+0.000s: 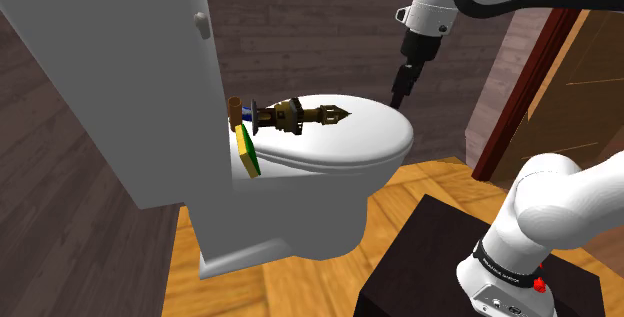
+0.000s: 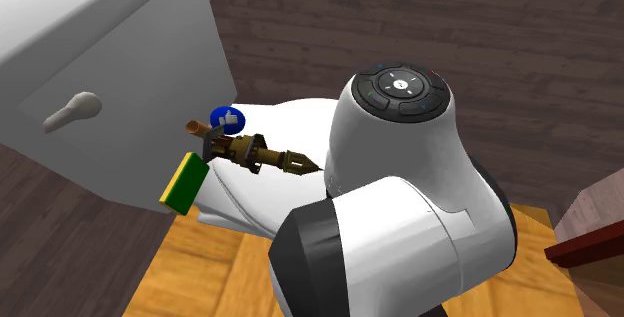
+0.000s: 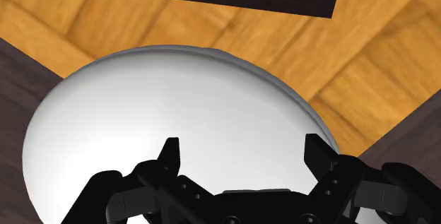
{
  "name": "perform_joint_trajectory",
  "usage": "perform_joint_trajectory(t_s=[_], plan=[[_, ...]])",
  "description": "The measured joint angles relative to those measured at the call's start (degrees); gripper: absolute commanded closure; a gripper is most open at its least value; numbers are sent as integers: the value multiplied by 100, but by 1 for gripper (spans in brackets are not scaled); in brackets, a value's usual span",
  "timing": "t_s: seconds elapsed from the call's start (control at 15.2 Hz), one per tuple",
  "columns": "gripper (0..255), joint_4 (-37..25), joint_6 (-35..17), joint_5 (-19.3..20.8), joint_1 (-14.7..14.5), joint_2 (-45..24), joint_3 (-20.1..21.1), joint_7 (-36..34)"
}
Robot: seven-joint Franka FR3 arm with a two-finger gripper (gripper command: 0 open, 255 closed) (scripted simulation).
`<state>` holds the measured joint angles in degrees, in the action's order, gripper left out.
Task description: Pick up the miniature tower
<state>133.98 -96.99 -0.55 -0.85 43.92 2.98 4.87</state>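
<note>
You have a white toilet ahead of you, and its tall cistern (image 1: 110,65) takes up the shoulder view's left, with a flush handle (image 1: 202,25) on its face. Next in bulk is the white Franka arm (image 1: 560,195), which rises from the dark box stand (image 1: 420,255) at the lower right and arcs over to the far side of the bowl. The closed toilet lid (image 1: 370,140) is smooth and white, above a wooden plank floor (image 1: 430,180), with dark wood walls behind and a reddish door frame (image 1: 520,95) at the shoulder view's right. Your target, the miniature tower (image 1: 295,117), is a brown and brass-coloured piece lying on its side on the lid at the cistern end, with its pointed tip aimed toward the shoulder view's right. Just beside its base, a yellow and green sponge (image 1: 247,150) stands on edge against the side of the toilet. A short orange-brown cylinder (image 1: 235,113) stands by the cistern. In the second exterior view you can also see a small blue disc (image 2: 227,118) with a thumbs-up mark behind the tower's base. The gripper (image 1: 398,93) hangs pointing down above the lid's far rim, apart from the tower and beyond its tip. In the wrist view its two black fingers (image 3: 169,152) stand wide apart over bare lid, with nothing between them.
</note>
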Motion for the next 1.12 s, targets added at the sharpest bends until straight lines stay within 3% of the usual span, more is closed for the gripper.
perform_joint_trajectory(t_s=[0.4,1.12], plan=[[0,-472,-407,115,-201,-909,-101,693],[0,-2205,-1048,291,-693,-3357,-95,2484]])
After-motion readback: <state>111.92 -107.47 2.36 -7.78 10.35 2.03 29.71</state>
